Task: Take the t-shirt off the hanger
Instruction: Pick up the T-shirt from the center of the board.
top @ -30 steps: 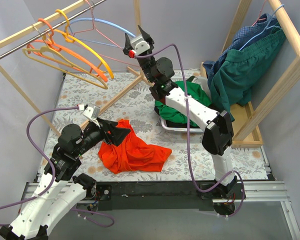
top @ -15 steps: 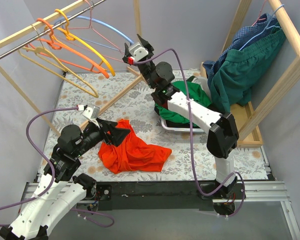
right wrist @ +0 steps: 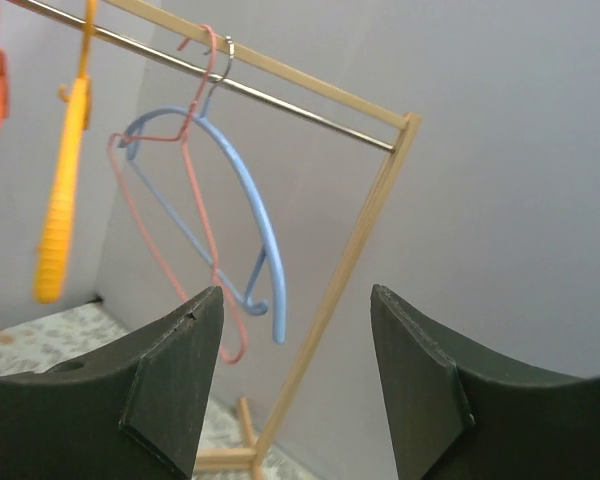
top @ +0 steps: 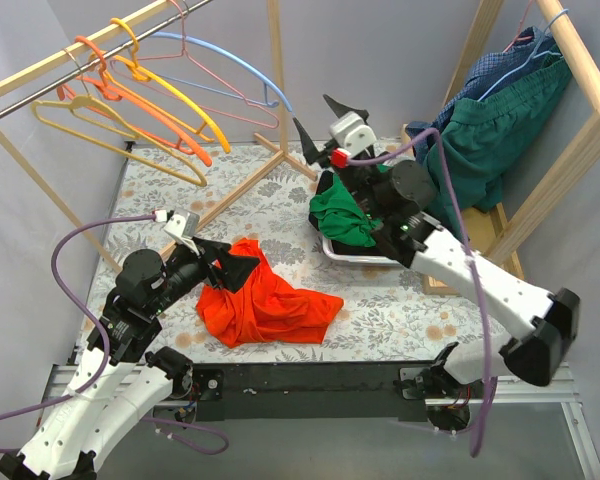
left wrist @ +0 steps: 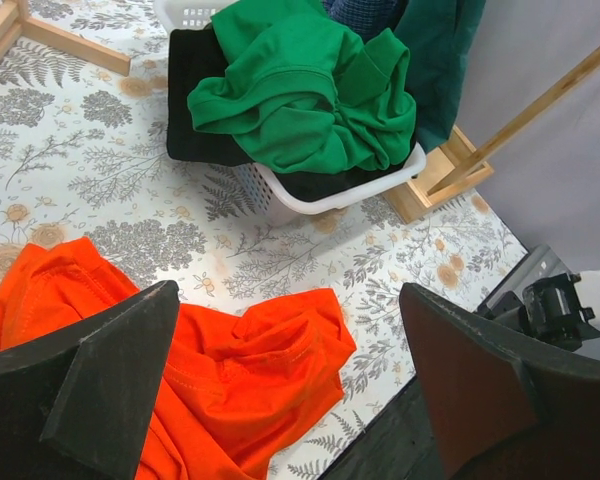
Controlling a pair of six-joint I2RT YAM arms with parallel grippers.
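Rail: at your far left the metal rail [top: 20, 98] carries a cluster of bare hangers [top: 160, 120] in tan, orange and yellow. A blue hanger [right wrist: 255, 215] hangs farthest right.
Left gripper: your left gripper [left wrist: 288, 300] stands wide with nothing between its fingers, over the shirt's upper left edge. From above you cannot tell whether a finger touches the cloth.
T-shirt: the orange t-shirt [top: 270, 310] lies crumpled on the floral table [top: 160, 180], off the hangers, near the front edge.
Basket: a white basket [top: 355, 257] sits right of the shirt and apart from it. It is heaped with a green garment [top: 342, 218] over something black.
Right gripper: your right gripper [top: 310, 108] is raised above the basket, jaws apart and empty. It faces the blue hanger and a wooden post [right wrist: 332, 290].
Right rack: a dark green garment [top: 490, 140] and a blue checked garment [top: 485, 85] hang at your far right.
Hidden: your right arm covers the basket's right side. In the left wrist view the fingers cut off the shirt's left part.
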